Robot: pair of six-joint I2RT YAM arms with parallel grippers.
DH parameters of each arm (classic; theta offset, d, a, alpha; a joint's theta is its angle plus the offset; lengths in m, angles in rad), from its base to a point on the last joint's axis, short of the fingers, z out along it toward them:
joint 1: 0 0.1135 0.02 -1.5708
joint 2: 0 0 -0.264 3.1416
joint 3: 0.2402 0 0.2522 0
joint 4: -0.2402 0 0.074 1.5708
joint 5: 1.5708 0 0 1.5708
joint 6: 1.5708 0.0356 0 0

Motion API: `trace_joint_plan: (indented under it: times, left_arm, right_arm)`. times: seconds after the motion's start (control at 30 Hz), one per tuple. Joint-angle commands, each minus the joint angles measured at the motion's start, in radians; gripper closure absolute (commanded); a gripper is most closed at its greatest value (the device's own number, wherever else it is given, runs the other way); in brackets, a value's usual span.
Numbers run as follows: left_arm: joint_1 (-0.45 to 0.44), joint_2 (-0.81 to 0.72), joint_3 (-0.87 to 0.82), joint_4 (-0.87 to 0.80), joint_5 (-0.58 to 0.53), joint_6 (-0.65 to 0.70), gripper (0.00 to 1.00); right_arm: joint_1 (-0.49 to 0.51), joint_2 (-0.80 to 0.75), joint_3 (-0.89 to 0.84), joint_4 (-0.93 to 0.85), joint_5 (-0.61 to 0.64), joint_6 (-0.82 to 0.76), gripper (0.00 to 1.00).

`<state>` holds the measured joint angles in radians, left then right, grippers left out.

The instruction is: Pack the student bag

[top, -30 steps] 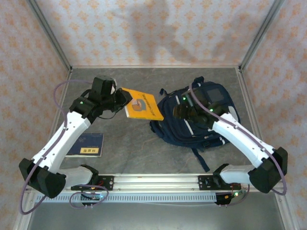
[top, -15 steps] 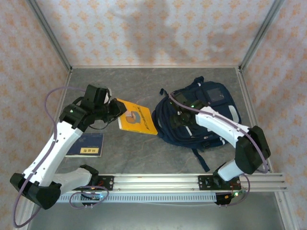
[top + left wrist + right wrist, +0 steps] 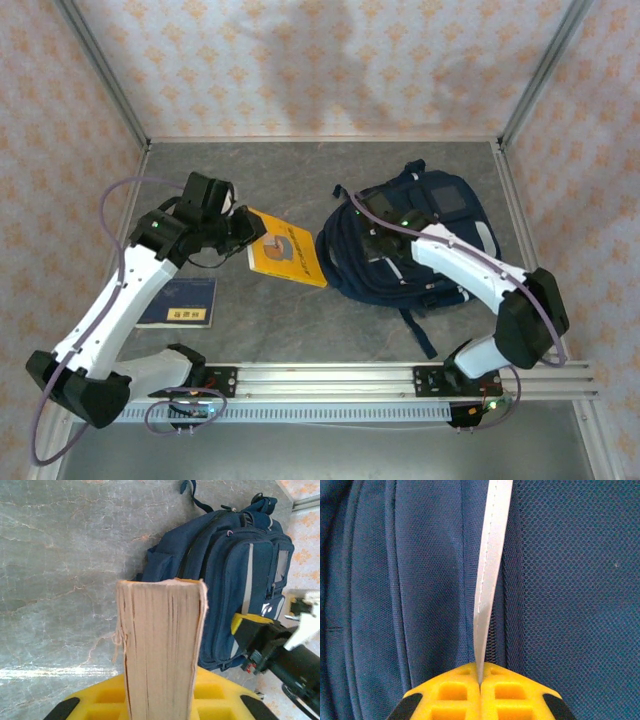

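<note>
Student bag (image 3: 450,205) lies on the right of the table (image 3: 300,170), the right gripper (image 3: 481,676) pinched shut on its grey stripe (image 3: 490,555) — best to lift that fabric so an opening gapes (none is visible yet) while the left gripper (image 3: 250,230), clamped on the orange book (image 3: 290,250), angles it in edge-first. Count — one bag, two books: the orange one held, the blue booklet (image 3: 180,300) lying flat.

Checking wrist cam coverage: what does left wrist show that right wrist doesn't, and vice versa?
Left wrist: left gripper holding a book, page edges facing the camera; grey table; most of the student bag. Right wrist: close-up of right gripper shut on a grey stripe, mesh beside it. Both: the student bag and the right gripper.
</note>
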<state>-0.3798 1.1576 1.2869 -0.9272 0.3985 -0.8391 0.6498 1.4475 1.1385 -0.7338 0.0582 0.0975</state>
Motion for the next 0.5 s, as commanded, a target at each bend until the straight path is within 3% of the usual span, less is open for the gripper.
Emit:
trace_joint_plan:
  times: [0.0,0.2,0.47]
  left_arm:
    - [-0.005,0.005,0.011,0.063,-0.017,0.024,1.00]
    - [-0.007,0.040,-0.063,0.233,0.035,-0.011,1.00]
    - [-0.059,0.095,-0.187,0.644,0.180,-0.107,1.00]
  right_arm:
    - [-0.027,-0.121,0.042,0.046,-0.064,-0.009,1.00]
    - [-0.097,-0.303,-0.003,0.071,-0.274,0.011,1.00]
    - [-0.144,-0.420,-0.070,0.102,-0.377,0.033,1.00]
